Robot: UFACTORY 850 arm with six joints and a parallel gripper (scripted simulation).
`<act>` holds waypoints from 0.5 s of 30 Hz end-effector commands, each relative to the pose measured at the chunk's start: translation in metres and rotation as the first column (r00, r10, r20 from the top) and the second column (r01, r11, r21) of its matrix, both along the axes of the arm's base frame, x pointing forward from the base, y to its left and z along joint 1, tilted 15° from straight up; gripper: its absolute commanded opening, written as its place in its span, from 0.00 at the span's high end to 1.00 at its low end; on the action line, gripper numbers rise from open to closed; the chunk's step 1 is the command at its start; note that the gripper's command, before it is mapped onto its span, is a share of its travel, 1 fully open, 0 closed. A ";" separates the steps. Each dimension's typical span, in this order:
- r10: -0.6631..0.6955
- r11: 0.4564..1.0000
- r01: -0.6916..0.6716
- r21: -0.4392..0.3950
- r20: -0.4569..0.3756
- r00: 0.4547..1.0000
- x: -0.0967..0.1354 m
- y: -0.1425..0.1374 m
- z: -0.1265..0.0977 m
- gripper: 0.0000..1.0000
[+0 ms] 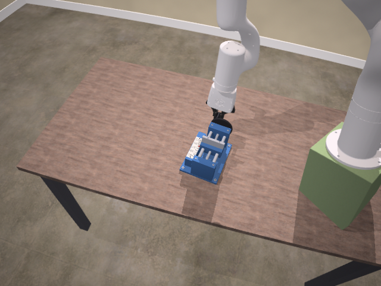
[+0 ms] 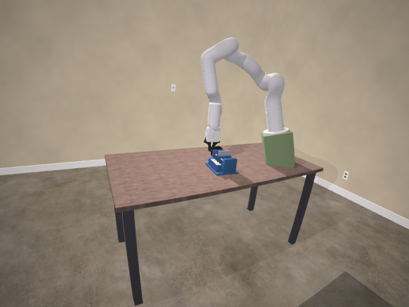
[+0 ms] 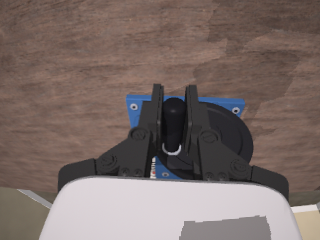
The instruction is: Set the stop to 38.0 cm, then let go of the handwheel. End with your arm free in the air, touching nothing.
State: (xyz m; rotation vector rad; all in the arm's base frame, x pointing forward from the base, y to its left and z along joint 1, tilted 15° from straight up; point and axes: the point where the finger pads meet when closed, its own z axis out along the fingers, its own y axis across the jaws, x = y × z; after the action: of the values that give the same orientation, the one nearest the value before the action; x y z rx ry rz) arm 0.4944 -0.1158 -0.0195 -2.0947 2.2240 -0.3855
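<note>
A blue stop fixture (image 1: 206,154) stands near the middle of the wooden table; it also shows in the exterior view (image 2: 222,162). A grey stop block (image 1: 212,142) rides on three grey rods. A white scale strip (image 1: 193,149) runs along the fixture's left side. A black handwheel (image 1: 225,123) sits on the fixture's far end. In the wrist view the handwheel disc (image 3: 223,139) lies right of my fingers. My gripper (image 3: 174,99) is shut on the handwheel's black knob (image 3: 175,127); in the top view the gripper (image 1: 219,115) points down at the wheel's upper left.
The arm's green base block (image 1: 337,178) stands on the table's right side. The table's front edge runs a short way in front of the fixture.
</note>
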 end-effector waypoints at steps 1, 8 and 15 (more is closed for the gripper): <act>0.000 1.000 0.000 0.000 0.000 1.000 0.003 -0.001 -0.003 0.94; 0.000 1.000 0.000 0.000 0.000 1.000 0.005 -0.001 -0.006 0.94; 0.000 1.000 0.000 0.000 0.000 1.000 0.006 -0.002 -0.009 0.94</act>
State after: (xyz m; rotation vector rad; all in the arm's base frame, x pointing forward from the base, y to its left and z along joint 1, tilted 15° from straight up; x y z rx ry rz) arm 0.4996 -0.1171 -0.0269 -2.0949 2.2243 -0.3854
